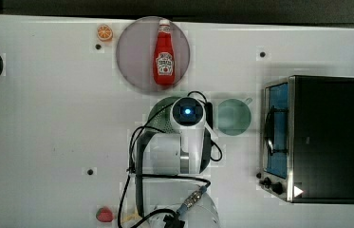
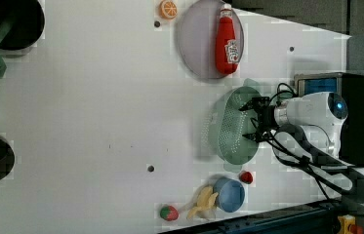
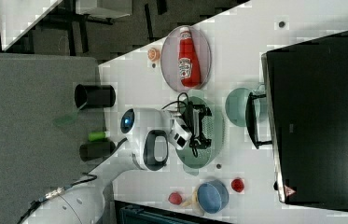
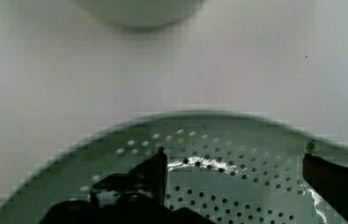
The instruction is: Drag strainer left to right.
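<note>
The strainer (image 2: 226, 127) is a pale mint-green oval colander with small holes, lying on the white table. In the top view the arm covers most of the strainer (image 1: 161, 114). My gripper (image 2: 248, 122) hangs open over its bowl, pointing down into it. The wrist view has both dark fingertips (image 4: 156, 169) spread wide above the perforated inside of the strainer (image 4: 227, 186), close to the rim on the mug's side. Nothing sits between the fingers. In the right view the gripper (image 3: 205, 126) is over the strainer (image 3: 213, 140).
A teal mug (image 1: 234, 116) stands just past the strainer, before the toaster oven (image 1: 326, 137). A ketchup bottle (image 1: 164, 53) lies on a grey plate (image 1: 134, 52). A blue bowl (image 2: 229, 194), banana (image 2: 204, 201) and red fruits (image 2: 246, 177) sit by the table edge.
</note>
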Robot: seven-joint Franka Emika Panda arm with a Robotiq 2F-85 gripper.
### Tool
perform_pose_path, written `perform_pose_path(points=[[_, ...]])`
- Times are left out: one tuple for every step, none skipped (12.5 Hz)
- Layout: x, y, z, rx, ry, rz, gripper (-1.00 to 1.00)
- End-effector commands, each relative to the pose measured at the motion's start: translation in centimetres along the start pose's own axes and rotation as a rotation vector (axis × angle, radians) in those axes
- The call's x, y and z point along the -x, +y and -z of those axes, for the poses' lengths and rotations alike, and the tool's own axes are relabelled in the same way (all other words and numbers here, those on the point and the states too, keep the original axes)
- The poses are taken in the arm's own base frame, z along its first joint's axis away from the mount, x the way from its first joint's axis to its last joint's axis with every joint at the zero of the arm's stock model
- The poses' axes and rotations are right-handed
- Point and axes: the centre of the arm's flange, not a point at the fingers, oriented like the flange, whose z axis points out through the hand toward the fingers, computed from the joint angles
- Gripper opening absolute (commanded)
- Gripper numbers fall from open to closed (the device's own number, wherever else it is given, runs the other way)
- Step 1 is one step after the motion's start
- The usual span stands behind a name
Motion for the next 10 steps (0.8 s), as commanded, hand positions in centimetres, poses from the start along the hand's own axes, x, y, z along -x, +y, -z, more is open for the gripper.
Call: perform_pose_path(points=[[4.0, -1.8, 6.1, -0.152, -0.011, 0.188, 1.0], [5.1, -1.8, 7.9, -0.175, -0.014, 0.236, 1.0], [5.8, -1.8, 9.8, -0.198, -0.013, 0.298, 1.0], [6.2, -1.8, 12.0, -0.219, -0.006, 0.378, 1.0], [6.0, -1.9, 14.1, -0.225, 0.003, 0.453, 1.0], [5.5, -2.0, 16.4, -0.22, 0.01, 0.52, 1.0], [5.0, -2.1, 19.0, -0.213, 0.015, 0.575, 1.0], [4.5, -2.3, 21.8, -0.197, 0.015, 0.615, 1.0], [3.9, -2.5, 24.7, -0.164, 0.008, 0.633, 1.0], [3.1, -2.8, 27.8, -0.137, 0.007, 0.673, 1.0]])
